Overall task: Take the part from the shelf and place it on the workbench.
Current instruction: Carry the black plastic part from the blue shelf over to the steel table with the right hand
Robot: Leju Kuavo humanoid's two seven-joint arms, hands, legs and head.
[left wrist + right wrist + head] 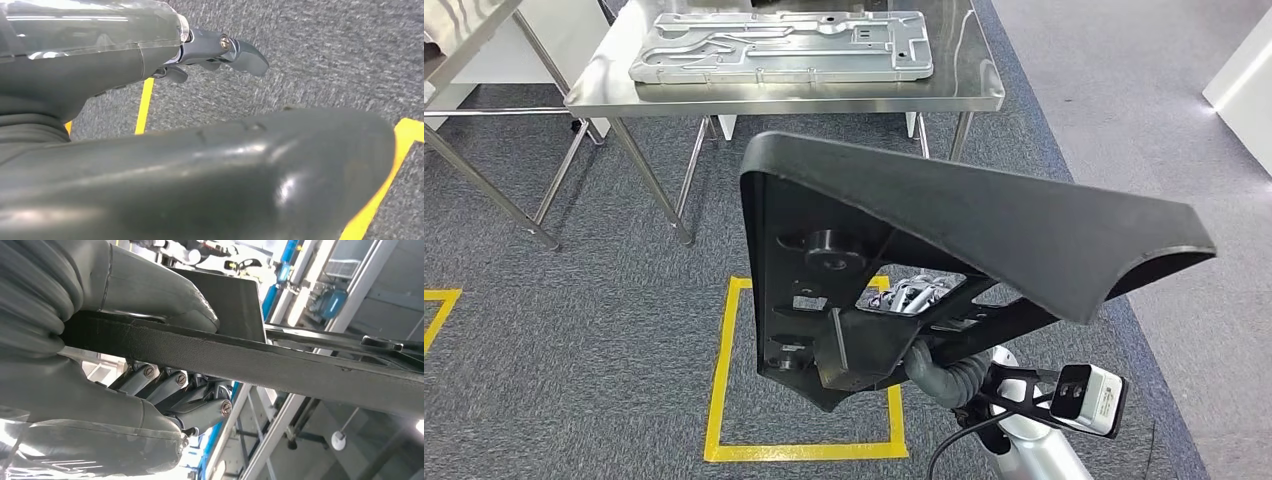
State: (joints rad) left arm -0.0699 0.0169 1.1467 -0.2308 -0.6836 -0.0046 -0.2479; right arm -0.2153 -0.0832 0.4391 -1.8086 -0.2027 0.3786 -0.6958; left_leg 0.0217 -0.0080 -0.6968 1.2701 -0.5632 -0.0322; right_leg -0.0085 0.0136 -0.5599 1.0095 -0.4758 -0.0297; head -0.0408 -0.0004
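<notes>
Part [984, 220], black, being carried near, short of the steel table [984, 95] far ahead; right hand [150, 355] fingers [170, 390] clamping its flat bar; left hand [215, 50] hanging released over carpet. Holding it tilted, approaching squarely, lowering onto bare steel beside the metal panel [784, 45]

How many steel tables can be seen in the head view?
2. The workbench stands straight ahead and carries a flat metal panel. A second steel table is cut off at the upper left corner. The black part held up close may hide more.
</notes>
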